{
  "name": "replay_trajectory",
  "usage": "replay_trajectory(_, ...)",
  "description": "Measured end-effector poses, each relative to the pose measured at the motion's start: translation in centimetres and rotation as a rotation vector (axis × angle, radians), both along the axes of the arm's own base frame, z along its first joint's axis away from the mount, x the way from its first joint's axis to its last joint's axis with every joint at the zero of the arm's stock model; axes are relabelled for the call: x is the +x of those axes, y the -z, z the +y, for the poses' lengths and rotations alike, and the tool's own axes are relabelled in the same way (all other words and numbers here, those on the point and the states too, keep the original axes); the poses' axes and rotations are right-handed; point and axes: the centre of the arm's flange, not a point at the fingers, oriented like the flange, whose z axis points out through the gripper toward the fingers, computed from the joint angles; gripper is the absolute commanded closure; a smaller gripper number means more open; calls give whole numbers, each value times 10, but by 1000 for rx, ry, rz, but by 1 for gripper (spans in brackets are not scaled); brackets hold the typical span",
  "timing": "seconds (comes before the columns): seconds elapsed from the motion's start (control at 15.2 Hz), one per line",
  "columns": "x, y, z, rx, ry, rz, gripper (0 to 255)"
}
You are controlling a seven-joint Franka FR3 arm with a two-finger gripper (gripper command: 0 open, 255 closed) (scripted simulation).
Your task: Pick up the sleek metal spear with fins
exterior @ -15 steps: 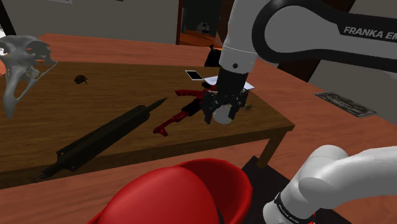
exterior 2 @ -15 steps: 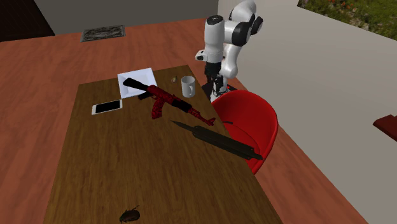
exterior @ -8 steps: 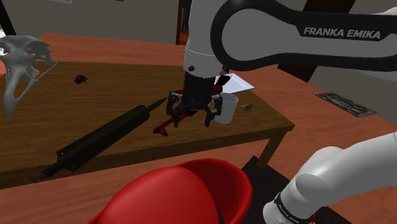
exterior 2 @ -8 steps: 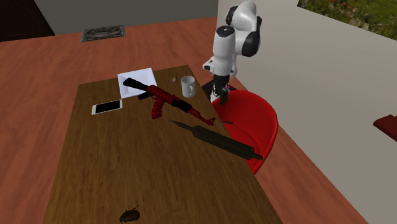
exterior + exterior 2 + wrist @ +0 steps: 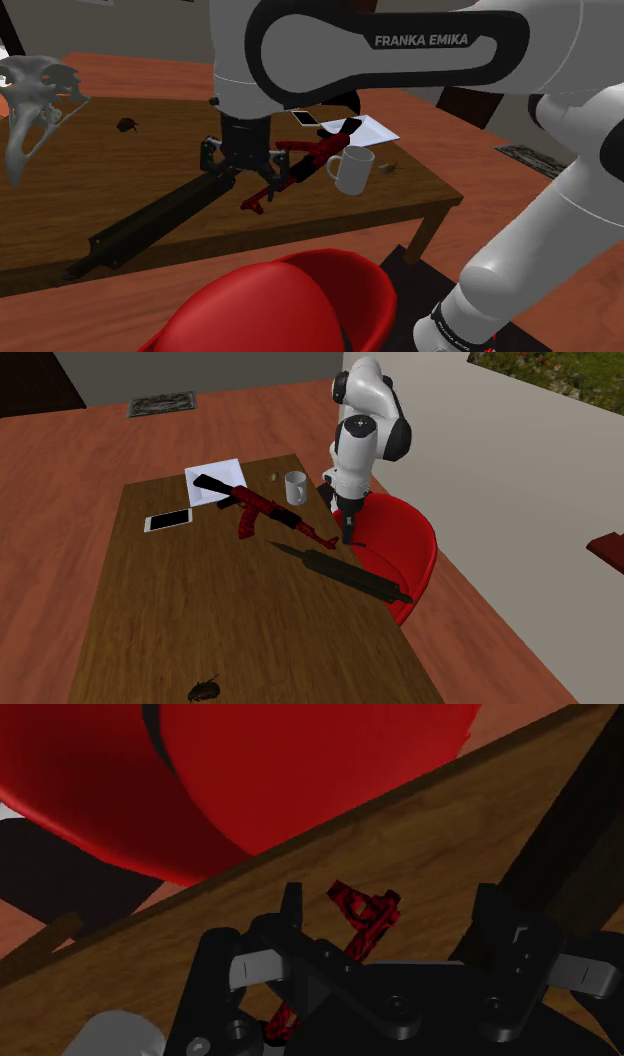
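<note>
The tool (image 5: 240, 170) hangs low over the worktop (image 5: 150, 150) with its two black fingers (image 5: 291, 909) spread wide and nothing pinched. In the wrist view the thin tip of a red rifle (image 5: 362, 916) sits in the gap between them, and neither finger touches it. Just beside the tool lies the spear (image 5: 160, 215), a long dark shaft. Its pointed end is almost under the fingers, its finned tail stretches well away along the worktop's near edge, and it is lying flat, not held. The rifle's body runs off on the tool's other side, and a white mug (image 5: 352, 170) stands near it, just past the rifle. Beyond the worktop's edge, close to the tool, is a red chair (image 5: 395, 542). Well away from the tool, a small dark bug (image 5: 127, 125) rests on the wood.
</note>
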Motion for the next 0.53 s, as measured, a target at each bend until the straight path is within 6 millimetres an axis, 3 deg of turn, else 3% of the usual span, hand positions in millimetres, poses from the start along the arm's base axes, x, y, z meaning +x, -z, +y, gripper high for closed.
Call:
replay_trajectory(0.13, 19, 2, 20, -5, 79, 1, 0)
replay_trajectory(0.53, 92, 10, 47, -24, 319, 1, 0)
